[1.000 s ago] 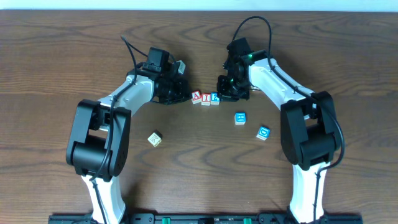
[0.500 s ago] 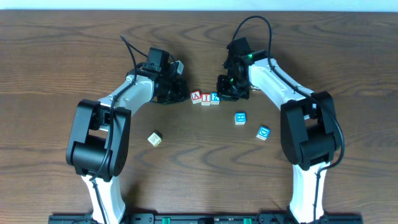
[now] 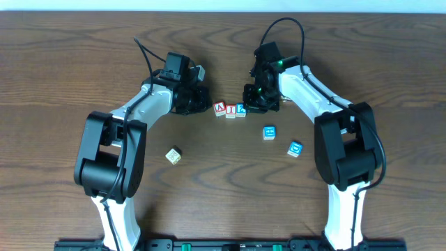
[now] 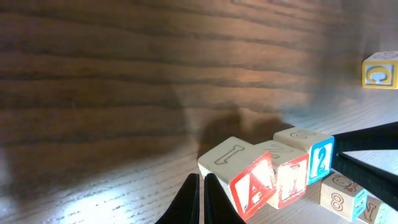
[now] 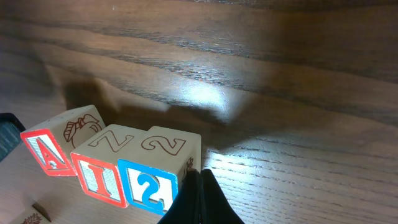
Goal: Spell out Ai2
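Three wooden letter blocks stand in a row mid-table: a red A block [image 3: 220,109], a red I block [image 3: 231,111] and a blue 2 block [image 3: 240,109]. They also show in the right wrist view as A [image 5: 45,151], I [image 5: 99,177] and 2 [image 5: 148,188], and in the left wrist view as A [image 4: 254,185], I [image 4: 291,180] and 2 [image 4: 321,162]. My left gripper [image 4: 200,202] is shut and empty, its tips right beside the A block. My right gripper [image 5: 200,198] is shut and empty, its tips against the 2 block's right side.
Two blue blocks [image 3: 269,132] [image 3: 295,148] lie to the right of the row. A yellow block [image 3: 173,155] lies front left. In the left wrist view a block with an 8 [image 4: 341,196] shows beside the row and a yellow block [image 4: 380,70] beyond it.
My left gripper has moved a little forward. The right arm and the blocks have not moved.
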